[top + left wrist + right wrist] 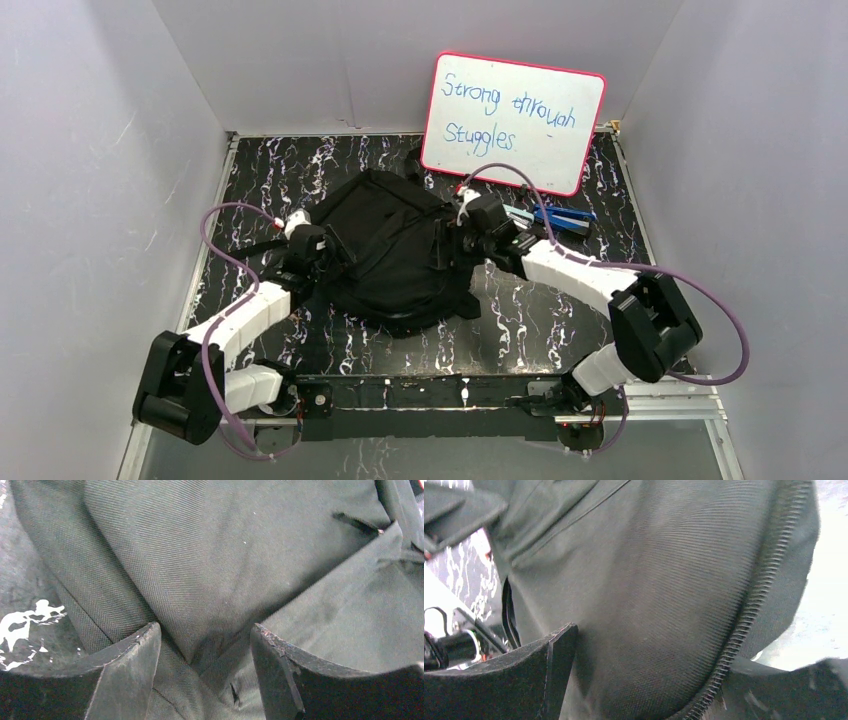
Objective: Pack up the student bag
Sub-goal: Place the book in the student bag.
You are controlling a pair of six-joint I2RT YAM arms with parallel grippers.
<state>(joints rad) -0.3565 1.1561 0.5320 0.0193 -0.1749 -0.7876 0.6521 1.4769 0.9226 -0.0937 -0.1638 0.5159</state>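
Straddling one student bag (pixel 385 255), left fingers (pixel 132 670) part open, right fingers (pixel 549 665) wide, one whiteboard (pixel 512 120)

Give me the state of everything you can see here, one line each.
student bag: slumped on the table, zips unclear.
left gripper: open over a fabric fold.
right gripper: jaws wide around the bag's zip edge, grip unclear.
whiteboard: propped upright, written on.
blue item: lying flat.
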